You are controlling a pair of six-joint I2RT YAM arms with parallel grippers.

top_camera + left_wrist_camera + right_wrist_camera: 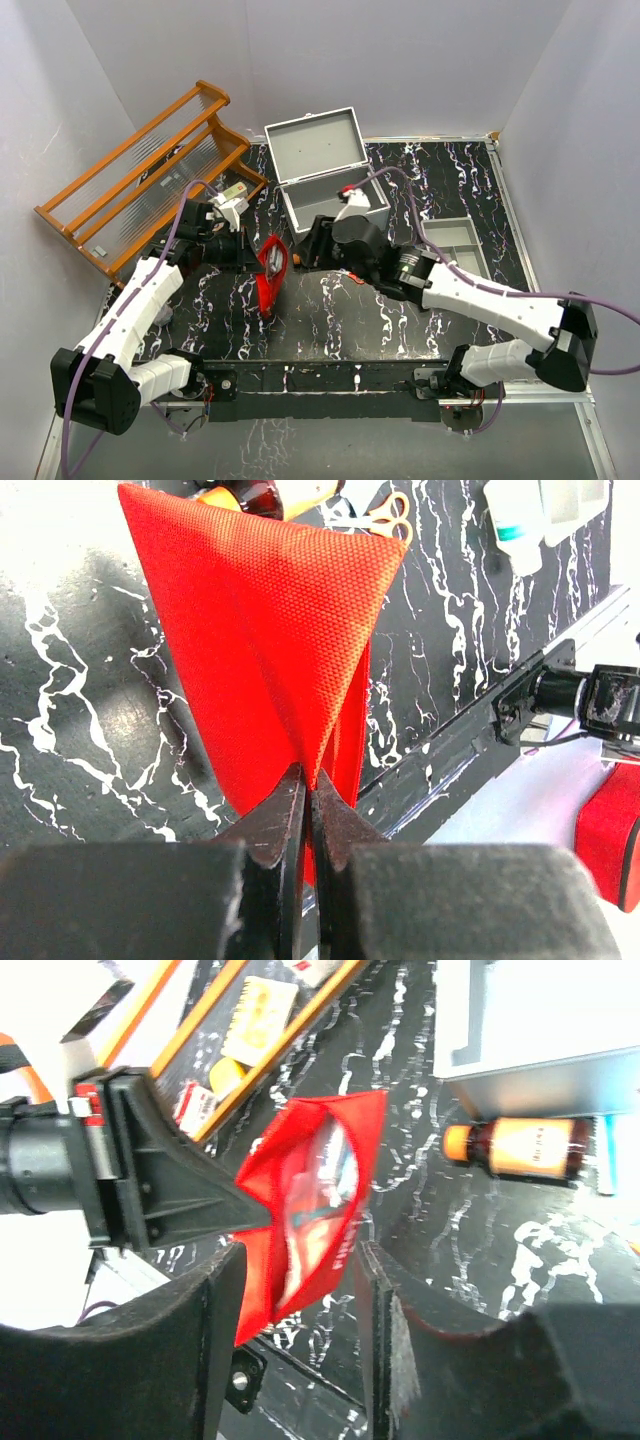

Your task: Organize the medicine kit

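Pinches a fold of the red pouch (270,630) in the left gripper (310,790), jaws shut flat on the fabric. Holds it up on edge above the table (340,320), most likely to present the gaping mouth to the other arm. Faces that mouth with the right gripper (300,1260), jaws parted about halfway and clamped on nothing visible. Shows, between the fingers (210,1340), only the pouch's clear inner pocket with some packets behind it. Judged a stance for loading or reaching into the pouch, not for gripping it.

Finds the medicine kit (320,165) standing open at about 1 o'clock of the right gripper, near but not touching, lid tipped back toward 12 o'clock, presumably to take sorted items from above. Puts it at about 2 o'clock of the left gripper, further off. The box looks empty from above.

Shows a brown bottle (530,1148) lying on its side just beside the kit's near wall. Places a grey divided tray (455,245) at 3 o'clock of the right gripper, beyond the forearm, and a wooden rack (150,185) at 10 o'clock of the left gripper. Apparently staging spots for things not yet packed.
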